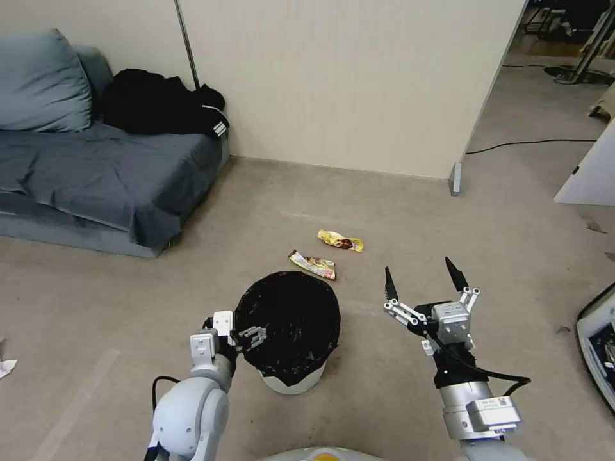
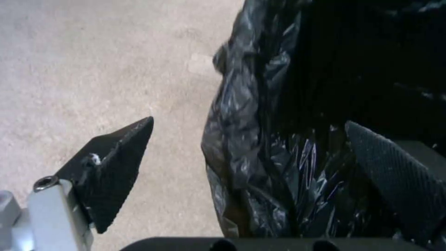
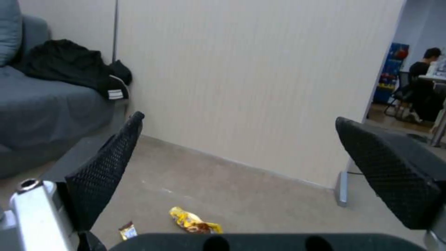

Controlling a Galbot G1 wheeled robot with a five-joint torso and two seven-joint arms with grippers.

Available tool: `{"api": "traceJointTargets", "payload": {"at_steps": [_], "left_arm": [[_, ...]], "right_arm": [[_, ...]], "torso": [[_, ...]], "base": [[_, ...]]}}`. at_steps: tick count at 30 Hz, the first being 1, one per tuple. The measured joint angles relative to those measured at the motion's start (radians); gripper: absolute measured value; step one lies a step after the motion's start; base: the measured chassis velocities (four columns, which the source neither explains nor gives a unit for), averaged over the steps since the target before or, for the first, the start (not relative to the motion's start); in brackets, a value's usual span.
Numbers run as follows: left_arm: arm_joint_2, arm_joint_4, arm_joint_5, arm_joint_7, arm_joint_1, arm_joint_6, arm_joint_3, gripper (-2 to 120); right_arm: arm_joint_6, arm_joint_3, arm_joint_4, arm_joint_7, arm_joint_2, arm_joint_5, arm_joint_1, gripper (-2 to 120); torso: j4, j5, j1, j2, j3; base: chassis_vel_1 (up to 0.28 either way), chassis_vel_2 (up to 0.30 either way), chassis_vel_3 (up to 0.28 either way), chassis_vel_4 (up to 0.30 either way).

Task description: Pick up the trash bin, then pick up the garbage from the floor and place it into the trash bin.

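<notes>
Your trash bin (image 1: pixel 291 379) stands on the carpet (image 1: pixel 416 218) just ahead of the robot, its black bag (image 2: pixel 278 115) too dark inside to show any contents. Your left gripper (image 2: pixel 241 167) straddles the rim, spread, not pinching; the right gripper (image 1: pixel 423 279) hangs released beside it, two yellow wrappers (image 1: pixel 340 241) lying beyond the bin.
</notes>
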Motion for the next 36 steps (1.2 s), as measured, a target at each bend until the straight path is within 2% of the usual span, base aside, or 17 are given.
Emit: {"api": "traceJointTargets", "payload": {"at_steps": [2,3,5,6,8,9,12,13,15,17,19,21,24,27,36], "left_arm": [[-0.003,0.010,0.000,-0.006,-0.002,-0.005,0.000,91],[-0.003,0.010,0.000,-0.006,-0.002,-0.005,0.000,91],[-0.004,0.014,0.001,-0.009,-0.002,-0.007,0.003,82],[-0.004,0.014,0.001,-0.009,-0.002,-0.007,0.003,82],[-0.006,0.016,0.002,-0.014,-0.002,-0.008,0.005,72],[-0.006,0.016,0.002,-0.014,-0.002,-0.008,0.005,72],[-0.009,0.018,0.003,-0.018,0.001,-0.010,0.008,57],[-0.009,0.018,0.003,-0.018,0.001,-0.010,0.008,57],[-0.011,0.020,0.003,-0.019,0.003,-0.012,0.010,46],[-0.012,0.022,0.004,-0.019,0.003,-0.013,0.011,43],[-0.014,0.026,0.004,-0.021,0.004,-0.015,0.012,31],[-0.014,0.028,0.004,-0.022,0.004,-0.016,0.012,28],[-0.017,0.032,0.003,-0.023,0.006,-0.017,0.012,13],[-0.018,0.034,0.003,-0.023,0.008,-0.018,0.012,6],[-0.020,0.031,0.002,-0.023,0.017,-0.019,0.012,5]], "right_arm": [[0.000,-0.002,0.000,0.000,0.000,0.001,0.000,100],[0.000,-0.002,0.000,0.000,0.000,0.001,0.000,100],[-0.001,-0.003,-0.001,0.000,0.000,0.001,0.000,100],[-0.001,-0.003,-0.001,0.000,0.000,0.001,0.000,100],[-0.001,-0.003,-0.001,0.000,0.000,0.000,0.000,100],[-0.001,-0.003,-0.001,0.000,0.000,0.000,0.000,100],[0.000,-0.004,-0.002,0.001,0.000,-0.004,0.000,100],[0.000,-0.004,-0.002,0.001,0.000,-0.004,0.000,100],[0.001,-0.005,-0.002,0.010,0.000,-0.009,0.001,100],[0.001,-0.005,-0.002,0.016,0.000,-0.013,0.001,100],[0.001,-0.006,-0.002,0.022,0.000,-0.016,0.002,100],[0.001,-0.006,-0.002,0.023,0.000,-0.016,0.002,100],[0.005,-0.007,-0.002,0.029,0.000,-0.033,0.002,100],[0.011,-0.010,0.001,0.037,0.000,-0.060,0.002,100],[0.010,-0.013,0.007,0.059,0.000,-0.075,0.002,100]], "torso": [[0.0001,0.0003,0.000,0.000,0.000],[0.0001,0.0003,0.000,0.000,0.000],[0.0001,0.0004,0.000,0.000,0.000],[0.0001,0.0004,0.000,0.000,0.000],[0.0001,0.0004,0.000,0.000,0.000],[0.0001,0.0004,0.000,0.000,0.000],[0.0001,0.0003,0.000,0.000,0.000],[0.0001,0.0003,0.000,0.000,0.000],[0.0001,0.0004,0.000,0.000,0.000],[0.0002,0.0004,0.000,0.000,0.000],[0.0002,0.0005,0.000,0.000,0.000],[0.0002,0.0005,0.000,0.000,0.000],[0.0002,0.0006,0.000,0.000,0.000],[0.0002,0.0004,0.000,0.000,0.000],[0.0000,0.0003,0.000,0.000,0.000]], "base": [[0.000,0.000,0.000,0.000],[0.000,0.000,0.000,0.000],[0.000,0.000,0.000,0.000],[0.000,0.000,0.000,0.000],[0.000,0.000,0.000,0.000],[0.000,0.000,0.000,0.000],[0.000,0.000,0.000,0.000],[0.000,0.000,0.000,0.000],[0.000,0.000,0.000,0.000],[0.000,0.000,0.000,0.000],[0.000,0.000,0.000,0.000],[0.000,0.000,0.000,0.000],[0.000,0.000,0.000,0.000],[0.000,0.000,0.000,0.000],[0.000,0.000,0.000,0.000]]}}
